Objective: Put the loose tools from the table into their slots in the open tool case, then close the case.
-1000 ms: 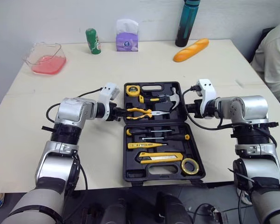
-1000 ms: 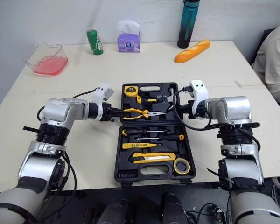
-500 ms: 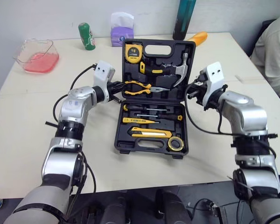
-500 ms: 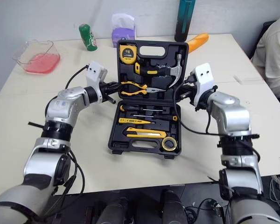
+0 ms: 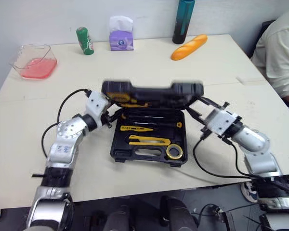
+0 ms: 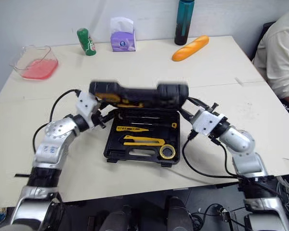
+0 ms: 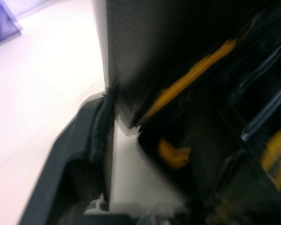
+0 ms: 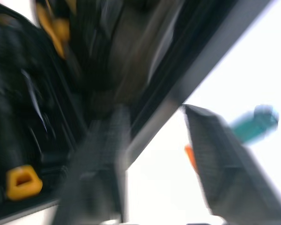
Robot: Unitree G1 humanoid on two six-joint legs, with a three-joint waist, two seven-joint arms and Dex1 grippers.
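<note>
The black tool case (image 5: pixel 135 155) lies in the middle of the table. Its lid (image 5: pixel 151 91) hangs halfway down over the base, blurred with motion. In the base I see a yellow utility knife (image 5: pixel 147 141), a yellow tape roll (image 5: pixel 174 152) and screwdrivers (image 5: pixel 135 128). My left gripper (image 5: pixel 111 117) is at the case's left side under the lid's left end, open. My right gripper (image 5: pixel 196 108) is at the case's right side, open, and in the right wrist view the lid's edge (image 8: pixel 187 89) passes between its fingers (image 8: pixel 225 164). The tools in the lid are partly hidden.
Along the far edge of the table stand a pink container (image 5: pixel 33 62), a green can (image 5: pixel 85 41), a purple tissue pack (image 5: pixel 121 33), a teal bottle (image 5: pixel 182 21) and a bread loaf (image 5: pixel 189 46). A person (image 5: pixel 279 53) sits at the right.
The lid has swung from open to halfway down over the base. Both grippers have risen higher beside the case and opened. The camera has shifted too.
</note>
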